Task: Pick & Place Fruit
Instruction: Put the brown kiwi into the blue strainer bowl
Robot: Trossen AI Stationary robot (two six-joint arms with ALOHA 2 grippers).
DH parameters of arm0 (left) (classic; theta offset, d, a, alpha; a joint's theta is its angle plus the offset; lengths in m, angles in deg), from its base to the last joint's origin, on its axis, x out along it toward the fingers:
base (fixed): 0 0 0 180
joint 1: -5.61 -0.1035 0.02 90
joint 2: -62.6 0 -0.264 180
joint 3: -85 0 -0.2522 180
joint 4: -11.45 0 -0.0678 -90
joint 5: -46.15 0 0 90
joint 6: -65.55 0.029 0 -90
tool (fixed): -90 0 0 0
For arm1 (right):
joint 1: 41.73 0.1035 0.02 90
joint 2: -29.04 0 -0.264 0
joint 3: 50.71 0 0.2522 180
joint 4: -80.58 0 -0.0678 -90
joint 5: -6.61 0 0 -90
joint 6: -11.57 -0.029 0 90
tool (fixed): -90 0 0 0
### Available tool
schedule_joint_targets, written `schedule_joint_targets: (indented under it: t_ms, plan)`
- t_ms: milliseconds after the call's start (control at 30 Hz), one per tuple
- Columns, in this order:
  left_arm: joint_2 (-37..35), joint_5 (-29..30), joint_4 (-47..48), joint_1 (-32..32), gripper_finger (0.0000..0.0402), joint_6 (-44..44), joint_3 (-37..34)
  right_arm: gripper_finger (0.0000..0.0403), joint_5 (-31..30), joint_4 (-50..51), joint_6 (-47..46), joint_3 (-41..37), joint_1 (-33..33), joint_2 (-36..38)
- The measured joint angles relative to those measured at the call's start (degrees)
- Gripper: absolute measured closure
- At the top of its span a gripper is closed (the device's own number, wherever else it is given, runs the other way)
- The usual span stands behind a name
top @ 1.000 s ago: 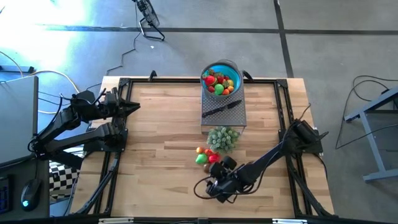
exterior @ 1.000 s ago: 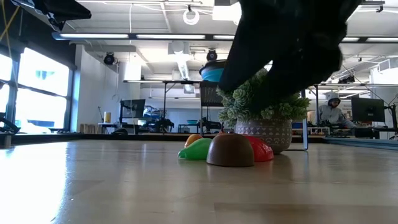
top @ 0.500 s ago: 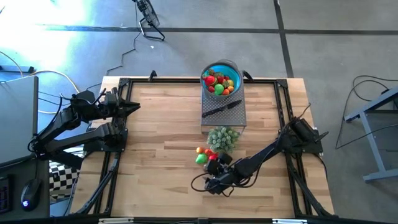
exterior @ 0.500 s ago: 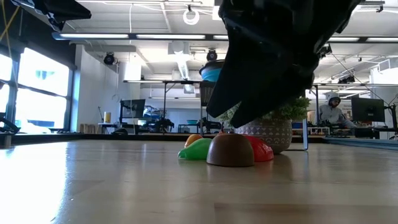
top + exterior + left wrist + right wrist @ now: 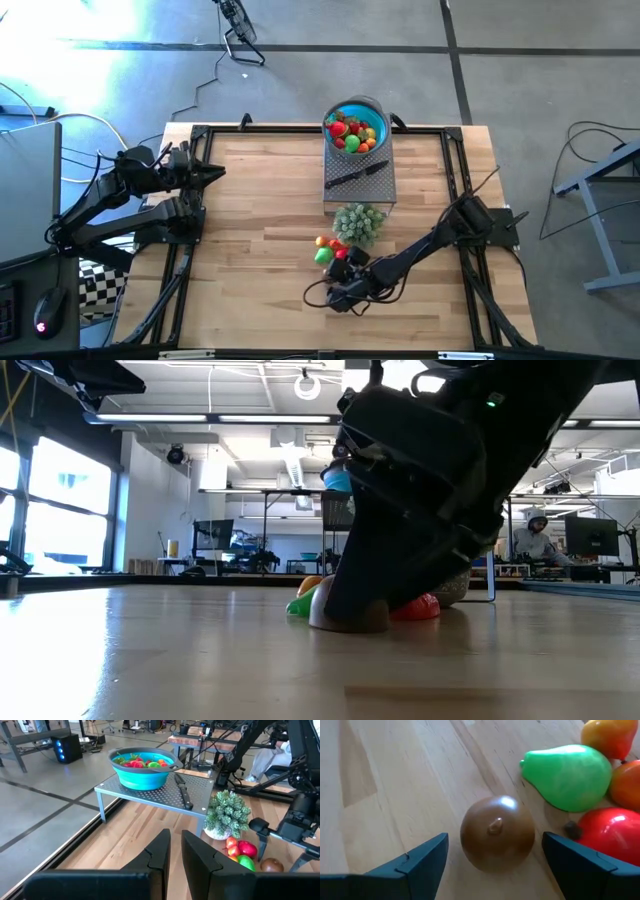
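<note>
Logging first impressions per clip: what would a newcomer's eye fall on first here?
The right gripper, open, straddles a brown fruit near the table's front edge, beside a green and a red one. At the back, a blue bowl heaped with fruit sits on a perforated metal stand.

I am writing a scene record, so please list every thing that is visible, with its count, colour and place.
Brown fruit: one, brown, on the table between the right gripper's open fingers.
Loose fruit beside it: one green, one red, one yellow, one orange, all on the table in front of the plant.
Bowl: one, blue, on the metal shelf, holding red, green, orange and yellow fruit; count cannot be told.
Knife: one, black handle, on the shelf beside the bowl.
Shelf: one, grey perforated metal, at the table's far edge.
Plant: one, pale green, in a pot in front of the shelf.
Table: one, light wood.
Person: one, in the room behind.
Right gripper: open, low around the brown fruit.
Left gripper: slightly open, at the table's left edge.
</note>
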Motion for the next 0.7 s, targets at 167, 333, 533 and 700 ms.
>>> schedule_joint_targets:
  t_ms: [167,333,533,700]
  plan:
    - [0.00,0.13,-0.06,-0.02,0.0358,0.00,0.00,0.0087,0.15,-1.17,0.31,0.00,-0.11,-0.04]
    - [0.00,0.59,-0.08,-0.02,0.0358,0.02,0.00,0.0087,-0.96,-1.31,0.11,0.00,-0.11,-0.07]
    - [0.00,0.59,-0.10,-0.02,0.0358,0.02,0.00,0.0087,-1.81,-1.53,-2.43,0.00,-0.11,-0.07]
    - [0.00,0.59,-0.10,-0.02,0.0358,0.00,0.00,0.0088,-3.02,-1.79,-3.02,0.00,-0.09,-0.07]
